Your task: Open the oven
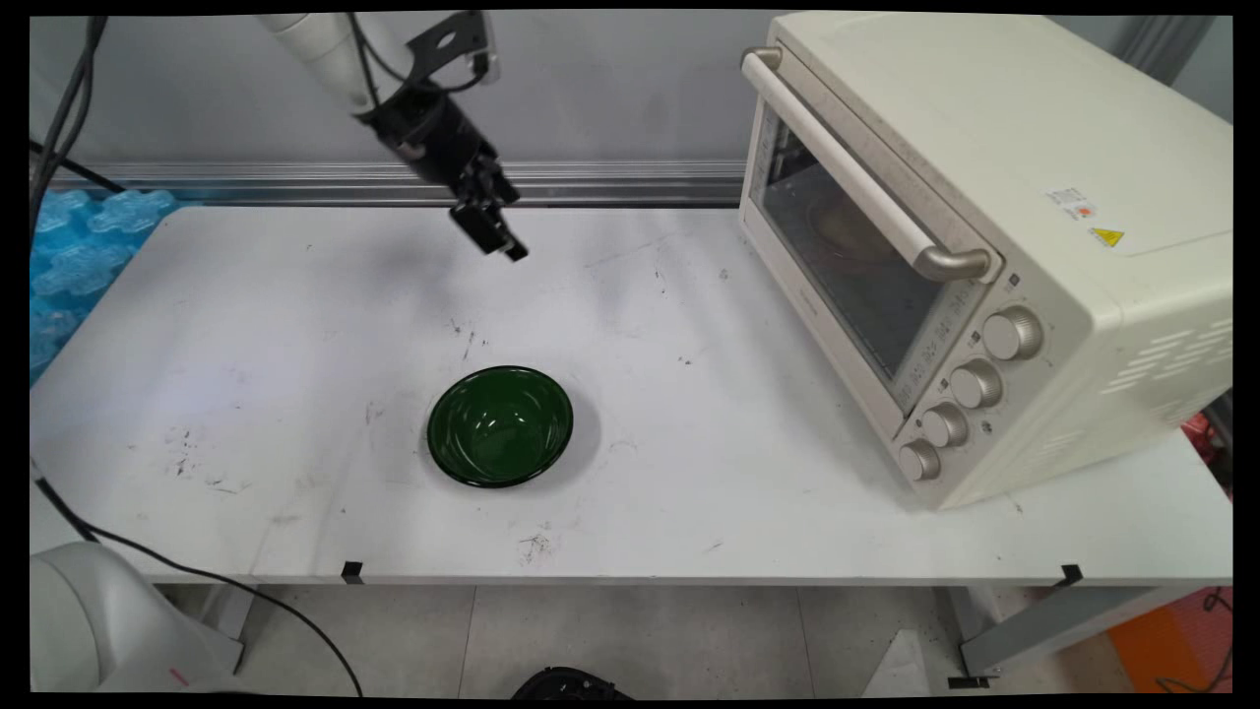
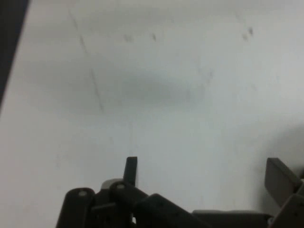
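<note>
While the gripper [image 1: 497, 236] hangs above the table's [image 1: 246, 325] far part, its two fingers stand wide apart w/ nothing between them; in hand view one fingertip [image 2: 131, 170] is at left and the other at right, w/ only bare white table under them. One green bowl [image 1: 500, 425] sits upright on the table, nearer to the front edge, well apart from the gripper and below it in main view. It looks empty. One cream oven [image 1: 984, 246] stands on the table's right side, door closed, w/ one long handle [image 1: 847, 162] across the door and four knobs [image 1: 970, 384] in a row at its front right. Bowl and oven are apart, not touching. Blue foam [image 1: 69, 266] lies beside the table's left edge.
</note>
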Robot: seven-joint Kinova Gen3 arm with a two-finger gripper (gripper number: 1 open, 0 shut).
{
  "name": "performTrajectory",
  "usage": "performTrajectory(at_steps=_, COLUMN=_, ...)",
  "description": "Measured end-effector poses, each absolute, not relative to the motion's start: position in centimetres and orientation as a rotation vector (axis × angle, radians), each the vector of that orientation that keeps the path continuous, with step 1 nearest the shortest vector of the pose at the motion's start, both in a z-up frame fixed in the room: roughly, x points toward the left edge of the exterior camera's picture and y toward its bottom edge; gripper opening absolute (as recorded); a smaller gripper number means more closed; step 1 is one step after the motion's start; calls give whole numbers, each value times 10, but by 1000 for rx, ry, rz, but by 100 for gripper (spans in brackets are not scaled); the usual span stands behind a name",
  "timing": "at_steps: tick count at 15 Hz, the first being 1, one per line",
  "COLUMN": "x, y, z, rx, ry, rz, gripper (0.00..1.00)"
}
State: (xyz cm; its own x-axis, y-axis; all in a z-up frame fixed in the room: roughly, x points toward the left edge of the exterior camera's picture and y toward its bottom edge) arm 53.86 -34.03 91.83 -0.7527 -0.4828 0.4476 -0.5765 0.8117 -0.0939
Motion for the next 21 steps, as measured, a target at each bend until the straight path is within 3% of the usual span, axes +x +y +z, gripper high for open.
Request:
performTrajectory(at_steps=17, x=488, y=-396, z=964, rx=715, ry=-2444, rz=448, gripper=100)
performTrajectory(at_steps=18, x=485, y=-397, z=966, rx=707, ry=-2440, rz=454, gripper=0)
performTrajectory(at_steps=21, x=476, y=-402, z=972, rx=683, ry=-2425, rz=470, gripper=0)
